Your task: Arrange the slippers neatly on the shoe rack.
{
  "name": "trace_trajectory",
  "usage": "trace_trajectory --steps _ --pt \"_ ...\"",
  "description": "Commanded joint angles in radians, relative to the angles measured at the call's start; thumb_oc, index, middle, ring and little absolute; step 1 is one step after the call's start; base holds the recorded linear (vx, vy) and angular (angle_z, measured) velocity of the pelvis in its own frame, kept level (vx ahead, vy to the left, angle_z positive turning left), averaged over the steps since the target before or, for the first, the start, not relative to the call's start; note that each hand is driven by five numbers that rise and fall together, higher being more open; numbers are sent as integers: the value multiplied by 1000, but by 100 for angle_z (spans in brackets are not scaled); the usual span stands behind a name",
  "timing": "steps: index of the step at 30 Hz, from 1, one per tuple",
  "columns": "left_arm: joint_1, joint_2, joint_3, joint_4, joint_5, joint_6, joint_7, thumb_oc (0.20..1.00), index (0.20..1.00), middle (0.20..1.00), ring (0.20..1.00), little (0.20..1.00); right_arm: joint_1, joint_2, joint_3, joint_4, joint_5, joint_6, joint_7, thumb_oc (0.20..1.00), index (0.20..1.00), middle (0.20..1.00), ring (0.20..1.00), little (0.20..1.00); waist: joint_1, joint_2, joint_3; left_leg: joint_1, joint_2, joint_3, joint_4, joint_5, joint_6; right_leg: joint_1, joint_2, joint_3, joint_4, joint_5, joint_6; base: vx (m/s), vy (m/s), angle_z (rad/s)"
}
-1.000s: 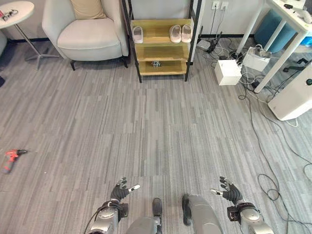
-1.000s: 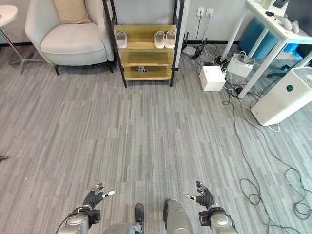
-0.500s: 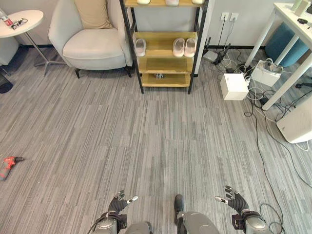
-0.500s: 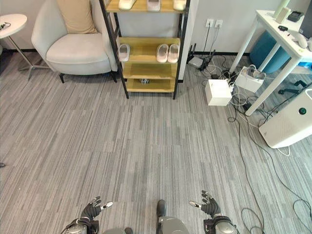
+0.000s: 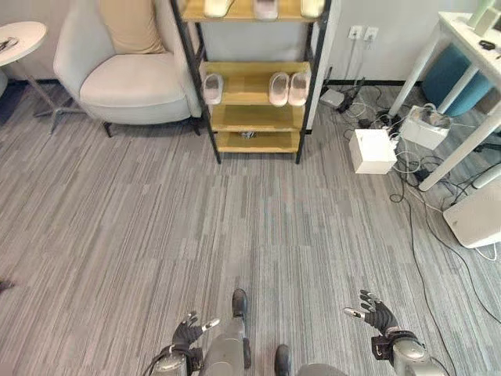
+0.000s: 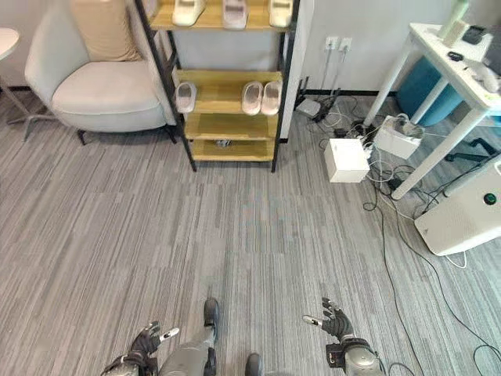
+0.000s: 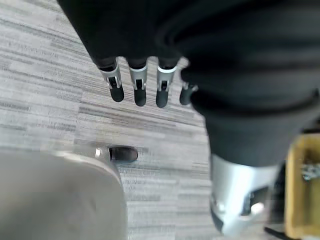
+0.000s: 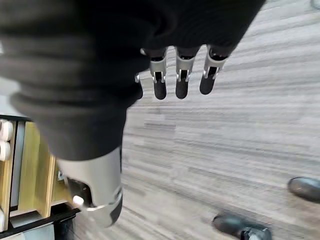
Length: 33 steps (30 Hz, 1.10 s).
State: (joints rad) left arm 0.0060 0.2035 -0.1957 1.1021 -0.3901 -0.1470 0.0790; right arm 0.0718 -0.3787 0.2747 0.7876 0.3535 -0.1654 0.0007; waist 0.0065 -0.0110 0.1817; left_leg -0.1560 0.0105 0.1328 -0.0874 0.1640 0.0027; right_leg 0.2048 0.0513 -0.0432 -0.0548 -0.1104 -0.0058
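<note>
The shoe rack (image 5: 254, 86), a black frame with wooden shelves, stands against the far wall and serves as the landmark here. On its upper shelf sit three pale slippers (image 6: 224, 11) in a row. On the shelf below, a single slipper (image 5: 212, 88) lies toward the rack's left side, and a pair of pink-white slippers (image 5: 287, 88) lies side by side toward its right, the two touching or nearly so. A small dark object (image 5: 249, 135) rests on the lowest shelf; what it is cannot be made out.

Just left of the rack is a light grey armchair (image 5: 129, 74) with a tan cushion (image 5: 131, 25) against its back. To the rack's right, on the floor, a white box (image 5: 373, 150) sits among a tangle of cables, beside a white desk (image 5: 470, 55). Further right of the rack stands a white appliance (image 6: 462, 215).

Well away from the rack, across the grey striped carpet (image 5: 196, 227), both hands hang low over the floor. The left robot hand (image 5: 189, 332) has its fingers spread and relaxed, holding nothing. The right robot hand (image 5: 377, 315) is likewise spread, its fingers straight and empty; its wrist view shows the fingers extended over bare carpet.
</note>
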Motion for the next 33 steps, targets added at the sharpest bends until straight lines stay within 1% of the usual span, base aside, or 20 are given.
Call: trace_trajectory --steps 1,3,5,6,8,9,10,11,12,13,16,20,21,23,25,27,29,30,32,33 --pt "-24 33 -8 -56 11 -25 3 1000 1000 1000 1000 1000 0 12 -16 -95 -11 -19 19 1000 1000 1000 1000 1000 14 -55 -11 -11 -15 1 103 -71 -15 -70 -133 49 258 -11 133 294 178 -21" --pt "-26 35 -13 -66 13 -21 7 1000 1000 1000 1000 1000 1 20 -13 -96 -15 -15 22 1000 1000 1000 1000 1000 9 -59 -2 28 -34 4 98 -104 11 -139 -152 48 419 89 161 206 146 -8" --pt "-28 38 -22 -80 8 -20 7 1000 1000 1000 1000 1000 3 23 -22 -95 -10 -14 21 1000 1000 1000 1000 1000 -5 -50 20 86 -42 5 80 -123 29 -204 -160 35 553 189 170 232 168 14" --pt "-29 35 -28 -83 9 -18 6 1000 1000 1000 1000 1000 2 27 -26 -87 -9 -14 18 1000 1000 1000 1000 1000 -14 -40 31 116 -43 4 73 -139 37 -235 -165 22 602 209 164 272 156 25" --pt "-34 35 -36 -97 5 -18 2 1000 1000 1000 1000 1000 0 28 -30 -72 -6 -11 18 1000 1000 1000 1000 1000 -29 -16 53 165 -33 -12 53 -157 39 -336 -144 -3 632 148 144 375 104 23" --pt "-43 38 -40 -111 -3 -23 2 1000 1000 1000 1000 1000 -4 25 -32 -70 2 -11 17 1000 1000 1000 1000 1000 -46 -8 70 209 -33 -28 43 -176 29 -399 -125 -43 519 92 132 452 21 9" --pt "-46 39 -41 -114 -2 -23 2 1000 1000 1000 1000 1000 -7 24 -32 -67 6 -13 15 1000 1000 1000 1000 1000 -55 -9 79 227 -36 -34 45 -190 25 -417 -123 -57 460 87 131 343 -13 7" --pt "-46 39 -41 -114 -2 -23 2 1000 1000 1000 1000 1000 -7 24 -32 -67 6 -13 15 1000 1000 1000 1000 1000 -57 -8 83 232 -35 -36 45 -192 25 -411 -123 -60 461 85 131 382 -91 17" --pt "-63 38 -40 -103 3 -26 5 1000 1000 1000 1000 1000 -9 26 -29 -66 9 -16 10 1000 1000 1000 1000 1000 -73 -27 89 277 -61 -55 40 -221 14 -456 -104 -75 270 123 144 293 -76 24" --pt "-63 38 -40 -103 3 -26 5 1000 1000 1000 1000 1000 -10 25 -29 -66 9 -16 10 1000 1000 1000 1000 1000 -75 -24 95 286 -57 -58 38 -224 13 -444 -100 -79 262 124 143 435 -123 21" --pt "-89 37 -37 -86 21 -28 3 1000 1000 1000 1000 1000 -5 22 -32 -67 -4 -12 3 1000 1000 1000 1000 1000 -100 -30 90 342 -54 -81 28 -256 -9 -455 -105 -132 97 169 160 353 -113 27" --pt "-93 25 -50 -57 39 -30 -3 1000 1000 1000 1000 1000 15 14 -48 -65 15 -17 9 1000 1000 1000 1000 1000 -117 -28 52 378 -33 -96 108 -293 -39 -406 -96 -120 113 166 121 478 -191 53" --pt "-83 22 -58 -72 36 -26 -10 1000 1000 1000 1000 1000 23 1 -57 -76 34 -20 15 1000 1000 1000 1000 1000 -122 -20 41 361 -18 -104 212 -255 -68 -374 -76 -117 132 141 88 282 -140 22" --pt "-83 20 -62 -74 34 -25 -12 1000 1000 1000 1000 1000 24 -6 -59 -81 41 -22 16 1000 1000 1000 1000 1000 -122 -17 44 343 -17 -111 265 -235 -79 -362 -72 -111 137 129 78 282 -144 39" --pt "-83 14 -72 -80 26 -27 -15 1000 1000 1000 1000 1000 22 -26 -58 -96 51 -26 20 1000 1000 1000 1000 1000 -109 -23 56 266 -30 -148 464 -141 -108 -308 -58 -78 138 93 44 336 -174 4" --pt "-85 15 -71 -83 20 -29 -8 1000 1000 1000 1000 1000 19 -30 -53 -88 48 -26 18 1000 1000 1000 1000 1000 -101 -27 59 244 -32 -158 501 -119 -111 -288 -55 -66 131 83 35 261 -123 -41" --pt "-90 15 -81 -85 15 -28 -6 1000 1000 1000 1000 1000 6 -31 -50 -69 49 -24 8 1000 1000 1000 1000 1000 -75 -49 69 129 -42 -143 493 -160 -86 -233 -74 -44 99 66 36 277 -104 -19" --pt "-90 15 -81 -85 15 -28 -6 1000 1000 1000 1000 1000 6 -31 -50 -69 49 -24 8 1000 1000 1000 1000 1000 -73 -47 72 130 -39 -141 499 -166 -86 -230 -71 -42 99 64 36 188 -34 -12" --pt "-83 19 -84 -84 24 -28 -6 1000 1000 1000 1000 1000 10 -30 -50 -70 50 -27 10 1000 1000 1000 1000 1000 -55 -58 71 87 -36 -113 403 -224 -58 -192 -80 -33 78 55 50 239 6 -23" --pt "-78 20 -85 -84 27 -29 -5 1000 1000 1000 1000 1000 14 -30 -49 -71 45 -28 10 1000 1000 1000 1000 1000 -50 -56 69 75 -35 -107 344 -224 -56 -184 -79 -28 72 49 53 272 46 -18"
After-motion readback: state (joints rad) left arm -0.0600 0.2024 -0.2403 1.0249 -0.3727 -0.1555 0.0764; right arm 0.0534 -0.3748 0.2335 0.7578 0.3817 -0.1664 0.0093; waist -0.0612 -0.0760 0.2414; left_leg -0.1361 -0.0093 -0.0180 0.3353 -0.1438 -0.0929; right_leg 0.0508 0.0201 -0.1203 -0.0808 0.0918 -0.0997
